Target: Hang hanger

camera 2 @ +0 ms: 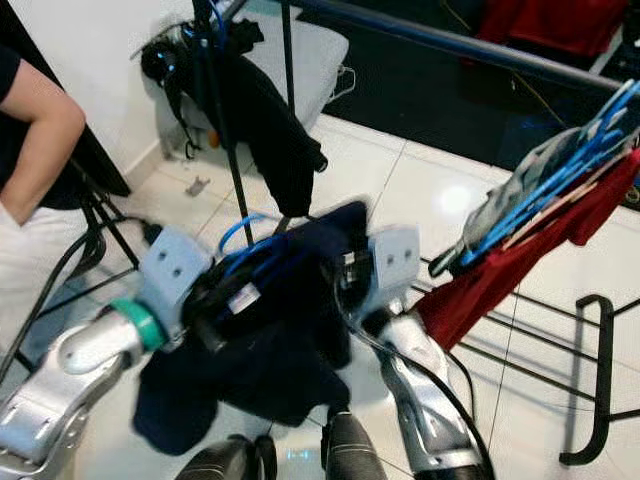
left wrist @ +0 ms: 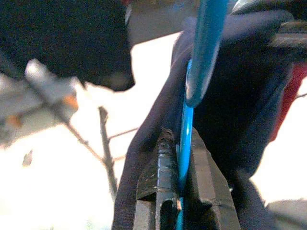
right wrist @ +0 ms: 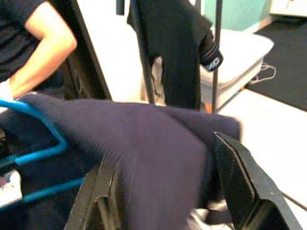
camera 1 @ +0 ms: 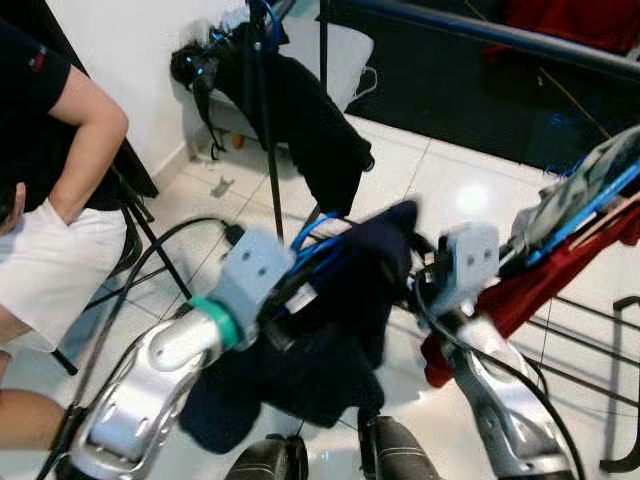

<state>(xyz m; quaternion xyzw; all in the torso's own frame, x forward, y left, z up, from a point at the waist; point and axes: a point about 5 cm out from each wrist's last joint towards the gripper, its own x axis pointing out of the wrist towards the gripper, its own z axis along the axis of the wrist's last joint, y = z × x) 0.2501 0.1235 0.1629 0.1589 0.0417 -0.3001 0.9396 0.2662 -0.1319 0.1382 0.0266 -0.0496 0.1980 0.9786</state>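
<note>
A blue hanger point(camera 1: 312, 236) carries a dark navy garment point(camera 1: 340, 330), held in front of me between both arms. My left gripper point(left wrist: 180, 143) is shut on the hanger's blue wire point(left wrist: 204, 48), with navy cloth draped around it. My right gripper point(right wrist: 163, 153) stands open at the garment's other side, its fingers point(right wrist: 240, 182) straddling a fold of the navy cloth point(right wrist: 144, 139). The blue hanger frame point(right wrist: 43, 153) shows beyond that fold. A clothes rack rail point(camera 1: 480, 30) runs across the top, above and beyond the garment.
A black garment point(camera 1: 310, 120) hangs on the rack's upright pole point(camera 1: 265, 150). Red and patterned clothes on hangers point(camera 1: 570, 240) hang at the right over a black floor frame point(camera 2: 600, 380). A seated person point(camera 1: 50, 200) is close on the left. Cables point(camera 1: 170, 235) cross the white tiles.
</note>
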